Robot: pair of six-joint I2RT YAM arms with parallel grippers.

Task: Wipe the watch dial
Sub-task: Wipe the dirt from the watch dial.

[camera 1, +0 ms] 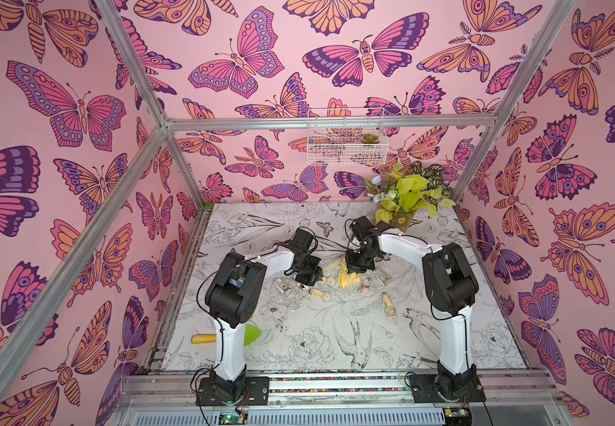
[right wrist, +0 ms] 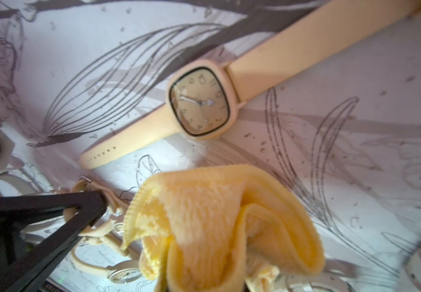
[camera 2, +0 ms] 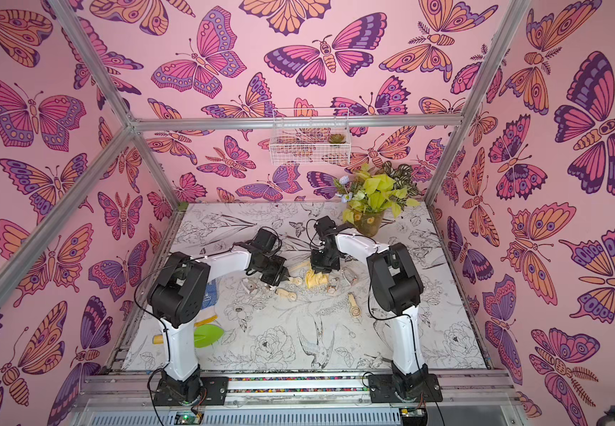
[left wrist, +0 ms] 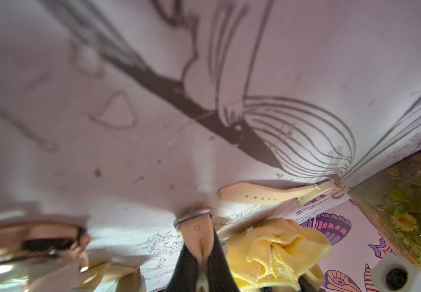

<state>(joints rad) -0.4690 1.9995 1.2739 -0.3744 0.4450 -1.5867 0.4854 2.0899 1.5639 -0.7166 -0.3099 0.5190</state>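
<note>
Standing here, left of the yellow cloth (right wrist: 204,215), the left pincer (left wrist: 199,255) is clamped on a cream watch strap (left wrist: 195,228). The right pincer (camera 1: 356,269) grips the cloth itself. Just beyond the cloth, a square-dial watch (right wrist: 200,101) lies flat on the surface (right wrist: 356,83). It looks light, with a floppy strap and a face that might scratch, so I'd pin the strap and press softly.

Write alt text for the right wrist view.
A bunched yellow cloth fills the foreground, apart from a cream square-dial watch lying face up on the flower-printed table. Beside it, the left gripper grips a second watch's strap.
</note>
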